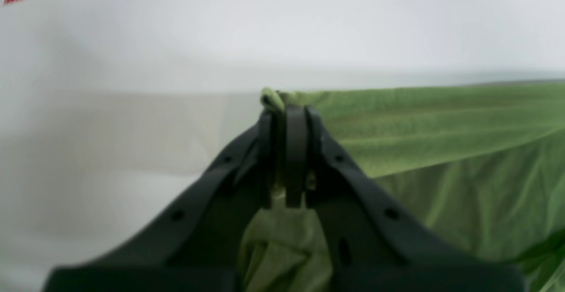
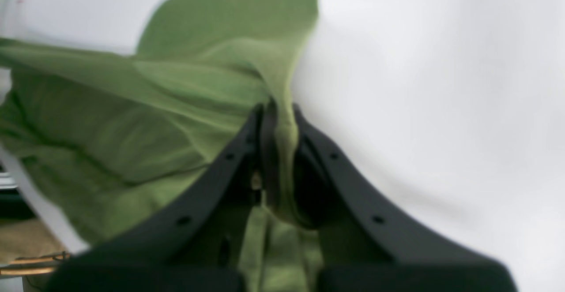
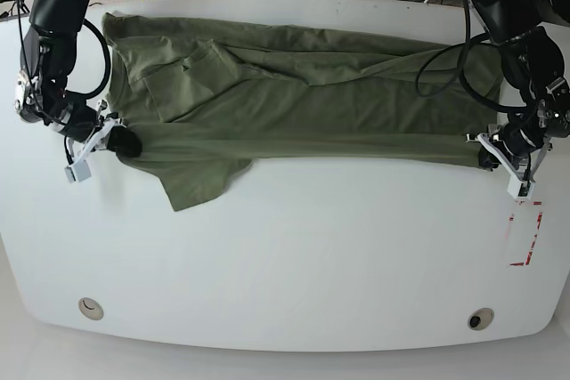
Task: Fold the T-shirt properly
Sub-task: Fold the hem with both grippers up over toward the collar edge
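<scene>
Looking down from the base view, I have the olive-green T-shirt [image 3: 294, 100] stretched lengthwise across the far half of the white desk [image 3: 294, 264], running from about 9 o'clock to 3 o'clock. At 9 o'clock my right hand [image 3: 114, 141] is clamped tight on the shirt's near edge, with a sleeve hanging off toward 7 o'clock just beside it. The right wrist view confirms it: the black fingers [image 2: 240, 151] are closed with a fold of green cloth [image 2: 282, 129] pinched between them. Between the two hands the near edge of the shirt is pulled into a straight, taut line, and the fabric behind it lies in long wrinkles. At 3 o'clock my left hand [image 3: 488, 150] is likewise pinched shut on the opposite end of that edge; in its wrist view a small bunch of cloth [image 1: 271, 99] pokes out past the closed fingertips. Red markings [image 3: 525, 236] sit on the desk near that hand, at about 4 o'clock.
</scene>
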{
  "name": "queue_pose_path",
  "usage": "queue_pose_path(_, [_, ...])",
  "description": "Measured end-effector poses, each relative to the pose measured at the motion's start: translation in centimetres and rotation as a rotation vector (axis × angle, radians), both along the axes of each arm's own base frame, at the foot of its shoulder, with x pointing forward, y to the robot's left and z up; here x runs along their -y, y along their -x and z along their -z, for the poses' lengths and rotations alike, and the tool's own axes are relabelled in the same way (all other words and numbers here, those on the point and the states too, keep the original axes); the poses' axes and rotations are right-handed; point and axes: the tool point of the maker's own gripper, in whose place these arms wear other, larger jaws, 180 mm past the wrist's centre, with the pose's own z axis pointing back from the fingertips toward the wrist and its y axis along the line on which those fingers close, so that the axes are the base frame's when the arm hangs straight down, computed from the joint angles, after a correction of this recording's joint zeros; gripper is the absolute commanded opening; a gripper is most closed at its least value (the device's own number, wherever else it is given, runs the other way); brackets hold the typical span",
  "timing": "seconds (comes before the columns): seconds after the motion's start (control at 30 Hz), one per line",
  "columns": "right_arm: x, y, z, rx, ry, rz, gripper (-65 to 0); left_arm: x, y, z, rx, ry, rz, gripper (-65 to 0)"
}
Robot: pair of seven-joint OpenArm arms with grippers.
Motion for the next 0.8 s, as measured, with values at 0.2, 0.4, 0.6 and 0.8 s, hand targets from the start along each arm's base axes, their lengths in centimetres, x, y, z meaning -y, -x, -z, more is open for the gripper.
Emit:
queue_pose_path(0.2, [0.2,2.4,-2.0,0.035,-0.048,0.014,-65.0,0.2,1.3,-1.0,0.026,-0.051,0.025,-65.0])
queue_pose_path(0.4, [-0.2,5.2,-1.9,0.007,-0.03,-0.01,-65.0,0.5,3.5,-1.5,0.026,-0.11,0.052,-64.9])
queue_pose_path(0.6, [-1.0,7.9,-1.3,-0.028,-0.053,-0.026,-65.0,1.0,6.2,-1.2,-0.007,-0.182,0.153,-64.9])
queue_pose_path(0.8, [-1.6,10.3,-0.5,-0.072,-0.049,-0.046,-65.0,0.4,8.8,-0.4,-0.042,-0.201,0.179,-64.7])
